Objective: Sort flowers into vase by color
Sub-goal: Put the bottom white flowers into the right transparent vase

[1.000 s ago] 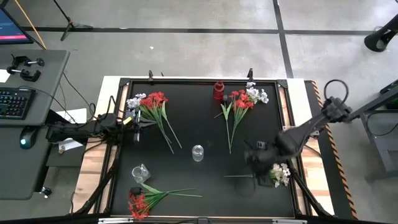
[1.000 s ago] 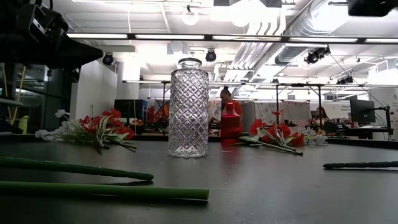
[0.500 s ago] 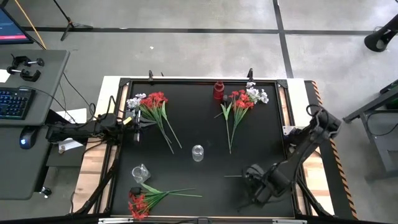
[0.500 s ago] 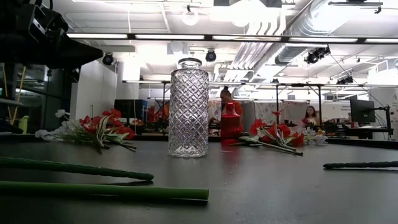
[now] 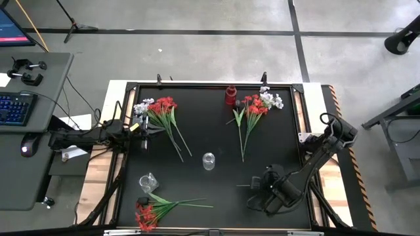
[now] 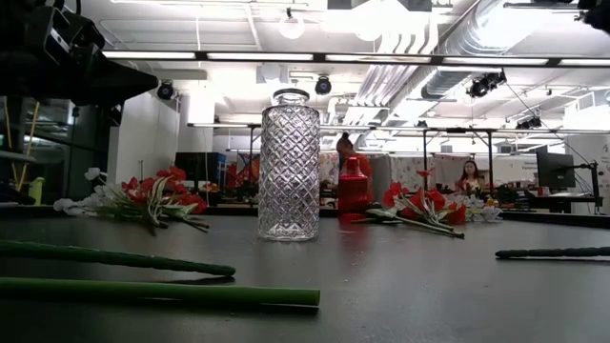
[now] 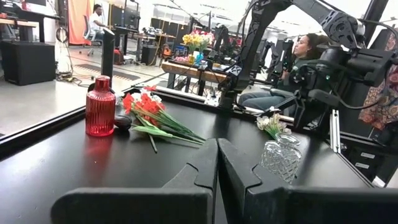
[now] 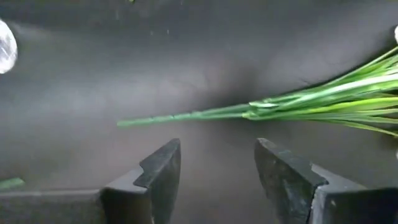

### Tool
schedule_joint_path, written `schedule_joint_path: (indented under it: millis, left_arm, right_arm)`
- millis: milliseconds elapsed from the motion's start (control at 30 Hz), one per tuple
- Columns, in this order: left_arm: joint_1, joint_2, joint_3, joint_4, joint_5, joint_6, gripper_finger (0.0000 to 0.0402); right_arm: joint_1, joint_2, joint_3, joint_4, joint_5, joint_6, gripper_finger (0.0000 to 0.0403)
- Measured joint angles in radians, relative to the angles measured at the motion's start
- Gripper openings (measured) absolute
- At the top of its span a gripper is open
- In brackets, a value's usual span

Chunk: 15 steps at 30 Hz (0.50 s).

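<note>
There are four bunches of flowers on the table (image 5: 197, 98). One red and white bunch (image 5: 157, 108) lies at ten o'clock. Another red and white bunch (image 5: 256, 105) lies at one o'clock. One red bunch (image 5: 147, 213) lies at seven o'clock. One bunch, mostly hidden under the arm, shows its green stem (image 5: 246, 185) at five o'clock.

There are three vases: one red vase (image 5: 230, 96), one tall clear vase (image 5: 209, 160) and one small clear vase (image 5: 147, 182).

There are two robot arms.

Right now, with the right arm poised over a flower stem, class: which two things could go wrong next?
1. The open right gripper hovers over a thin green stem lying flat on the black table; closing could miss it or scrape the tabletop.
2. The clear glass vase is tall and narrow; a long stem carried toward it could knock it over.
</note>
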<state>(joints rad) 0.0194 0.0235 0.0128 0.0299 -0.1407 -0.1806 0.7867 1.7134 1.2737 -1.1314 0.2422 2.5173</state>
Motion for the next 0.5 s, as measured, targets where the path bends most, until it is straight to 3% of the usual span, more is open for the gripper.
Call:
schedule_joint_path:
  millis: [200,367,500]
  left_arm:
    - [0.000,0.000,0.000,0.000,0.000,0.000,0.0000]
    - [0.000,0.000,0.000,0.000,0.000,0.000,0.0000]
    - [0.000,0.000,0.000,0.000,0.000,0.000,0.0000]
  right_arm:
    - [-0.022,0.029,0.000,0.004,-0.025,0.034,0.0195]
    - [-0.046,0.084,0.000,0.057,-0.167,0.100,0.0195]
    - [-0.077,0.101,0.000,0.074,-0.218,0.147,0.0195]
